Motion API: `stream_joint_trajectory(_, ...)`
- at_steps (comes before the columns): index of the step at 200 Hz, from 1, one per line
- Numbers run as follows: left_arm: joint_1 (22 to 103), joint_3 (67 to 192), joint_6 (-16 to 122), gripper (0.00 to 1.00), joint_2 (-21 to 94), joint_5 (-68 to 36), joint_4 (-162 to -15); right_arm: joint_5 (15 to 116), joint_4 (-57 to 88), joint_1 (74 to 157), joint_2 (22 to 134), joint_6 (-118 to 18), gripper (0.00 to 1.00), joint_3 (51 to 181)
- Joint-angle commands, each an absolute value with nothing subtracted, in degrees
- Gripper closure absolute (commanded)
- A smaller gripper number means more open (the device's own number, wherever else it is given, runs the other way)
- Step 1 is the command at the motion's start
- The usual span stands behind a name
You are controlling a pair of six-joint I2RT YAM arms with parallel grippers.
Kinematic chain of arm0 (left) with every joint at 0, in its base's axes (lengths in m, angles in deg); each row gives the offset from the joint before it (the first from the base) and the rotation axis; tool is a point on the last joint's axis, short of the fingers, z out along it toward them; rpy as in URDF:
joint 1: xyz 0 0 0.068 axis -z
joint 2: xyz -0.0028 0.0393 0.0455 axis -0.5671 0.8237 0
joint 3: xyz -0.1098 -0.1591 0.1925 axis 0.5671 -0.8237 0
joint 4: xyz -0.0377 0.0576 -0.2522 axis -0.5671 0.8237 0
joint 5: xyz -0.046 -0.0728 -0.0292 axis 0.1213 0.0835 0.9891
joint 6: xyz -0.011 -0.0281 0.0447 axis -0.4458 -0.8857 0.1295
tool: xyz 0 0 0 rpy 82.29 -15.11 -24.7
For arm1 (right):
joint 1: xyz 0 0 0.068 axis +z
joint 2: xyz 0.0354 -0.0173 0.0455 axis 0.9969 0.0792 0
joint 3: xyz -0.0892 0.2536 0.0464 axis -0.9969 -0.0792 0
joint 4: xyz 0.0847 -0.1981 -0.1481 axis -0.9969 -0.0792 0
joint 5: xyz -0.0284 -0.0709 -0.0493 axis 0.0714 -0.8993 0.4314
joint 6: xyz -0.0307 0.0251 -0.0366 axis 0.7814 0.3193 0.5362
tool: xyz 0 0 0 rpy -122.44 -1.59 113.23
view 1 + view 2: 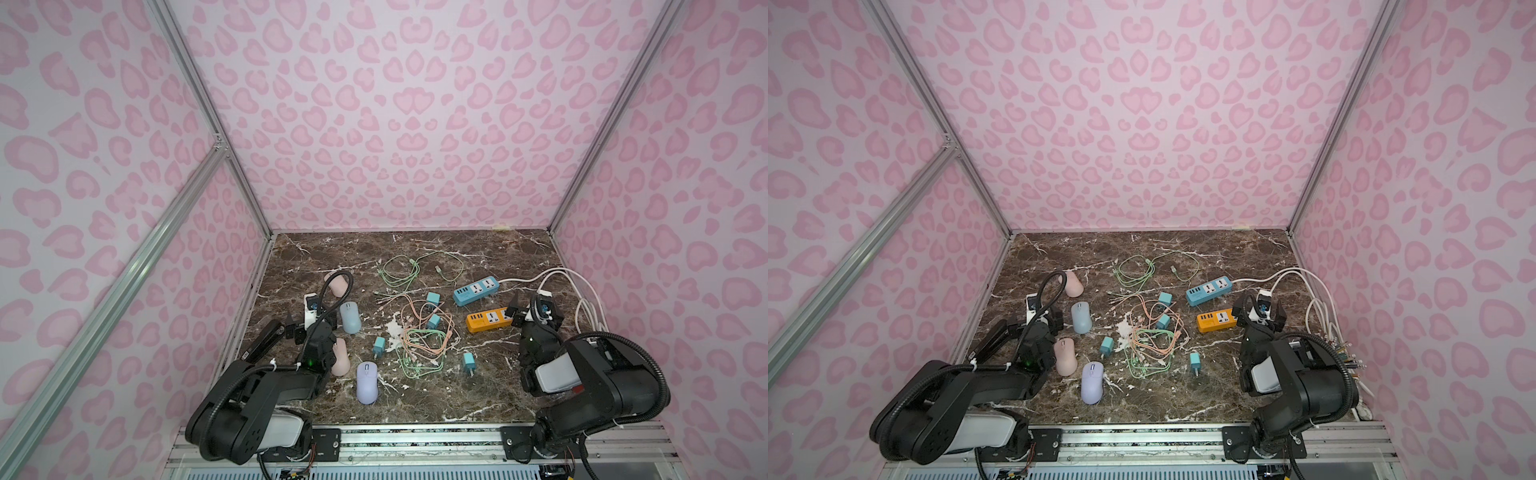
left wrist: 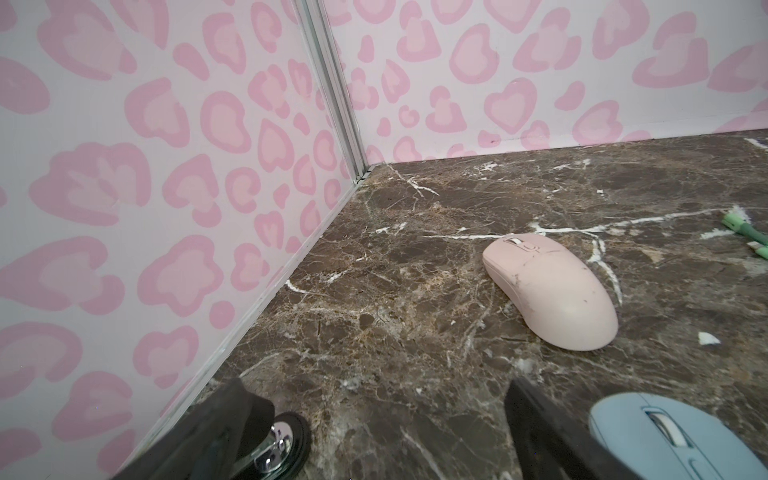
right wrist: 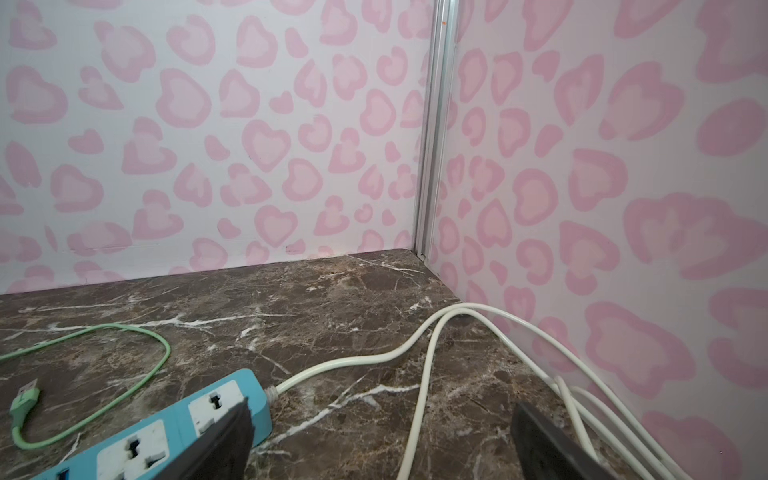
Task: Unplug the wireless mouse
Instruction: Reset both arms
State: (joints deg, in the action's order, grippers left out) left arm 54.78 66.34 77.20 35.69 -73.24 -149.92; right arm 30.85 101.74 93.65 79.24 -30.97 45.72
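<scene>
Several wireless mice lie on the marble table's left side: a pink mouse [image 1: 338, 282] at the back, a blue mouse [image 1: 350, 318], another pink mouse [image 1: 341, 357] and a purple mouse [image 1: 367, 382] nearest the front. I cannot see a cable running into any of them. My left gripper [image 1: 311, 318] hovers open and empty just left of the blue mouse [image 2: 673, 440], facing the back pink mouse [image 2: 552, 291]. My right gripper [image 1: 536, 309] stands open and empty at the right, beside the orange power strip [image 1: 488, 320].
A tangle of green and orange cables [image 1: 424, 336] and several teal chargers [image 1: 433, 298] fill the table's middle. A blue power strip [image 3: 166, 436] lies ahead of the right gripper. White cords [image 3: 424, 374] trail along the right wall. Patterned walls close in three sides.
</scene>
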Motion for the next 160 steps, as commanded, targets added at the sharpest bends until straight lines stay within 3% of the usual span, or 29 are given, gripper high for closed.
stream_joint_trajectory(1,54.83,67.27,81.26,0.0,42.36,-75.46,-165.84,31.61,102.43,93.57,79.18,-31.27,0.0,45.99)
stream_joint_trajectory(51,54.87,72.93,85.0,0.01,47.44,-74.5,-163.37,32.13,100.73,93.36,78.61,-31.47,0.0,46.5)
stream_joint_trajectory(72,53.33,83.46,81.57,0.01,44.63,-69.65,-135.36,32.17,100.72,93.37,78.65,-31.47,0.0,46.53)
stream_joint_trajectory(86,50.88,87.38,78.82,0.01,44.77,-67.27,-127.92,32.1,100.77,93.32,78.65,-31.47,0.0,46.44)
stream_joint_trajectory(160,49.73,72.55,76.61,0.01,41.14,-67.25,-152.11,32.16,100.77,93.23,78.61,-31.47,0.0,46.49)
